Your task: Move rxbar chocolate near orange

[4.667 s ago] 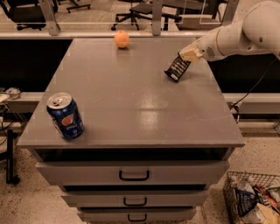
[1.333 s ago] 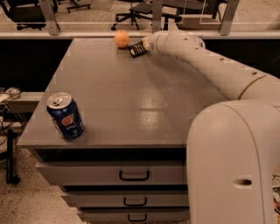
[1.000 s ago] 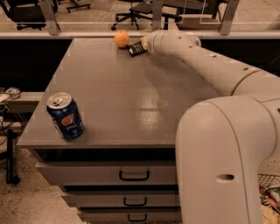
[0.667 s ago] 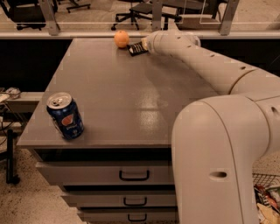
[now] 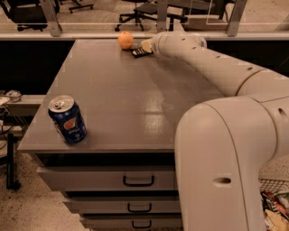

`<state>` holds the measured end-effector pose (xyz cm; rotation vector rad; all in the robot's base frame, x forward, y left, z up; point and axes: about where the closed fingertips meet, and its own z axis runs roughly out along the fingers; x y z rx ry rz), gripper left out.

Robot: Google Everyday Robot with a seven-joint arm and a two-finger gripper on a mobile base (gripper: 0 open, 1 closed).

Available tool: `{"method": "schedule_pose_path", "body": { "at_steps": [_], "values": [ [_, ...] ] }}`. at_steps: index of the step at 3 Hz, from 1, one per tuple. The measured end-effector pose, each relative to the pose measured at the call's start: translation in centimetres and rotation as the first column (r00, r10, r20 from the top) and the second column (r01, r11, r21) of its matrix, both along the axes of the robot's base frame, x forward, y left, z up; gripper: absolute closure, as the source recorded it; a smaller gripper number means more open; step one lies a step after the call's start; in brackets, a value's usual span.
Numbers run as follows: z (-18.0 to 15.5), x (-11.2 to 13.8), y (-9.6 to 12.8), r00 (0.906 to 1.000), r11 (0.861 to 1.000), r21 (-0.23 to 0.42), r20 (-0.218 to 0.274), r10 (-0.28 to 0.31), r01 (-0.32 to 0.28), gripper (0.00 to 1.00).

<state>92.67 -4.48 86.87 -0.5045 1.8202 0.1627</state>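
The rxbar chocolate (image 5: 141, 52), a small dark flat bar, is at the far edge of the grey table (image 5: 117, 103), just right of the orange (image 5: 125, 39) with a small gap between them. My gripper (image 5: 147, 46) is at the bar's right end, at the tip of the long white arm that reaches in from the lower right. The arm's wrist does not hide the gripper's finger pad at the bar.
A blue soda can (image 5: 67, 119) stands near the front left corner of the table. Drawers (image 5: 137, 180) run below the front edge. Office chairs (image 5: 135, 10) stand behind a rail beyond the table. A wire basket (image 5: 275, 205) sits on the floor at the right.
The arm has carried the bar from the table's right side to the far edge beside the orange. Over the last second the bar and gripper have stayed in place.
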Motion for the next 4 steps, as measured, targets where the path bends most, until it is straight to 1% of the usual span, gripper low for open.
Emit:
{"method": "schedule_pose_path", "body": {
  "at_steps": [1,2,3,4],
  "values": [
    [0.3,-0.2,-0.2,1.0,1.0,0.002,0.007,-0.003,0.003,0.0],
    [2.0,-1.2,-1.3,0.9992,1.0,-0.003,0.04,0.003,-0.003,0.0],
    [5.2,-3.1,-4.6,0.9962,1.0,-0.019,0.083,0.027,-0.025,0.0],
    [7.0,-5.4,-10.3,0.9935,0.997,0.006,0.09,0.07,-0.071,0.0]
  ]
}}
